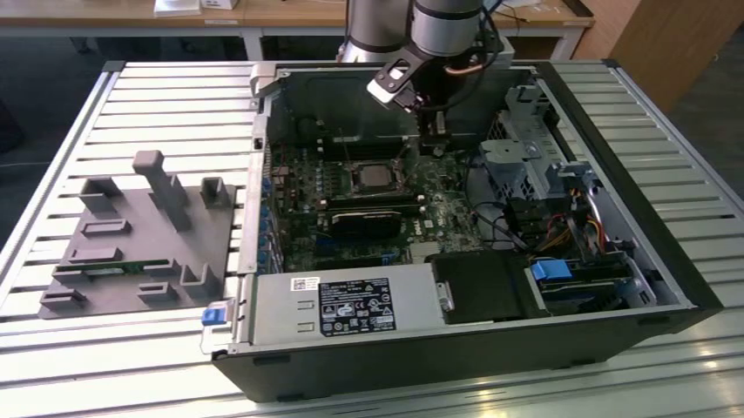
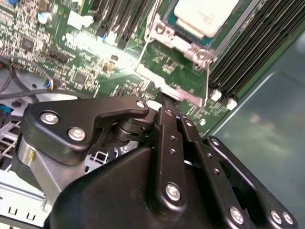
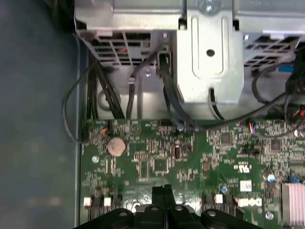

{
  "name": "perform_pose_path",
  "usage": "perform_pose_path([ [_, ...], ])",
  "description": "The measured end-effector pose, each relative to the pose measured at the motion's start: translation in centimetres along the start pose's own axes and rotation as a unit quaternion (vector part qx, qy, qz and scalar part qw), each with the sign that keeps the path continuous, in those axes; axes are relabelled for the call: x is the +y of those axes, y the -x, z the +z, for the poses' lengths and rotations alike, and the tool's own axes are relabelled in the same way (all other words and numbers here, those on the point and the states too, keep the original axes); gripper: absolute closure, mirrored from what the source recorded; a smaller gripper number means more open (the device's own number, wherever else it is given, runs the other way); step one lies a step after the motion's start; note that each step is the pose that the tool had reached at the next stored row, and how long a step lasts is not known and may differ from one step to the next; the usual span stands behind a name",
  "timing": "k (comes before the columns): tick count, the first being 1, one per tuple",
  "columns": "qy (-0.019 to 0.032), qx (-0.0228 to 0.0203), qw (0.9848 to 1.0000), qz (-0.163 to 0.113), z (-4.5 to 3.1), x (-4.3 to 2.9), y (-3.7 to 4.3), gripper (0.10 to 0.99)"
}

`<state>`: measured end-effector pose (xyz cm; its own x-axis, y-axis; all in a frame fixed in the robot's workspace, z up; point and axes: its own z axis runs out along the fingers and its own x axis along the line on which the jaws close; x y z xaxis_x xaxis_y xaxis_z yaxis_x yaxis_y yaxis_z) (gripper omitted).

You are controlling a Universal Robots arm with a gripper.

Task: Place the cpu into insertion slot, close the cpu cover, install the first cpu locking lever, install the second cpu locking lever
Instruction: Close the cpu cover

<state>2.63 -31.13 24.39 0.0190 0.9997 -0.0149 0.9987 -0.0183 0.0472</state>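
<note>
Second wrist view: chip seated in its socket, cover frame apparently swung open, its free edge touching the pinched-together fingers. Exterior view puts them at the chip's two o'clock. Closing it probably wants an even push on that edge.

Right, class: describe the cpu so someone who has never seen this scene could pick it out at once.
Find the open black computer case on the slatted table, then the green circuit board inside it. Near the board's middle sits the cpu, a small flat square. Its pale silvery face sets it apart from the larger black block beside it.
</note>
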Motion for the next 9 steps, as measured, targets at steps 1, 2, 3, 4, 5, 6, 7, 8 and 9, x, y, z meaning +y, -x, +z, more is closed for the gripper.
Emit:
perform_pose_path([
  [1, 0.0000, 0.0000, 1.0000, 0.000, -0.01, -0.21, 0.00, 0.980],
  [2, 0.0000, 0.0000, 1.0000, 0.000, -0.01, -0.42, 0.00, 0.980],
  [3, 0.0000, 0.0000, 1.0000, 0.000, -0.01, -0.62, 0.00, 0.980],
  [4, 0.0000, 0.0000, 1.0000, 0.000, -0.02, -0.83, -0.01, 0.980],
  [5, 0.0000, 0.0000, 1.0000, 0.000, -0.02, -1.03, -0.01, 0.980],
  [6, 0.0000, 0.0000, 1.0000, 0.000, -0.03, -1.24, -0.01, 0.980],
  [7, 0.0000, 0.0000, 1.0000, 0.000, -0.04, -1.45, -0.01, 0.980],
  [8, 0.0000, 0.0000, 1.0000, 0.000, -0.04, -1.67, -0.01, 0.980],
  [9, 0.0000, 0.0001, 1.0000, 0.000, -0.05, -1.90, -0.01, 0.980],
])
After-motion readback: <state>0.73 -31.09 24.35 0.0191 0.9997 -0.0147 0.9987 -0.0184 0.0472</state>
